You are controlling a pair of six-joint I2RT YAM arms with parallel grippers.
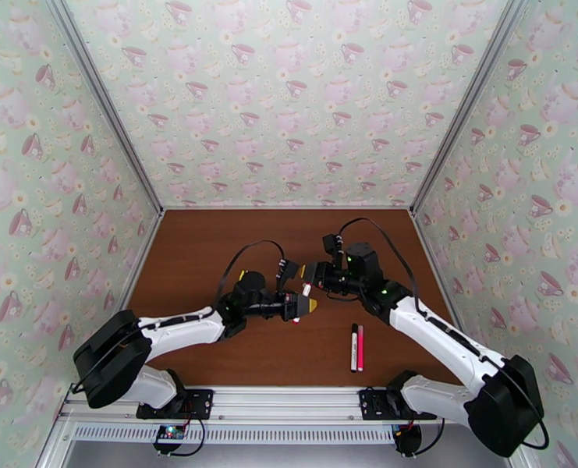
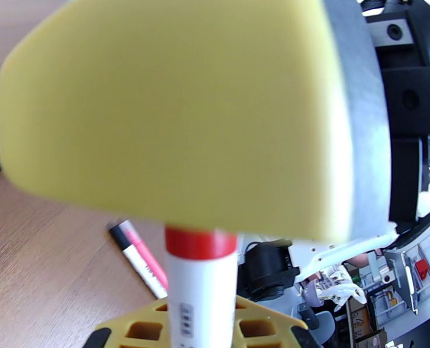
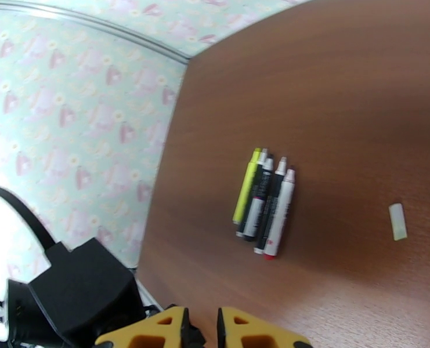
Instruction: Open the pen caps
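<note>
The left gripper (image 1: 303,306) hangs over the middle of the brown table (image 1: 203,251). Its jaws are closed on a white pen (image 2: 200,291), which it grips around the barrel. In the left wrist view this pen has a red band (image 2: 201,243) at its upper part. A big blurred yellow pad (image 2: 174,111) covers the end above the band, so I cannot tell if a cap sits there.

The right gripper (image 1: 309,282) is just beside, on the far side of the left one. Its yellow fingers (image 3: 244,333) stand almost together and nothing shows between them.

On the near right of the table, close to the right arm, a black-ended pen (image 1: 354,346) and a pink pen (image 1: 360,349) lie side by side and parallel.

In the right wrist view five pens (image 3: 273,213) lie packed together not far from the table edge at the wallpaper wall (image 3: 69,111), and the outer one is a yellow pen (image 3: 246,184). Two loose caps (image 3: 397,221), both pale, lie apart from this group.
</note>
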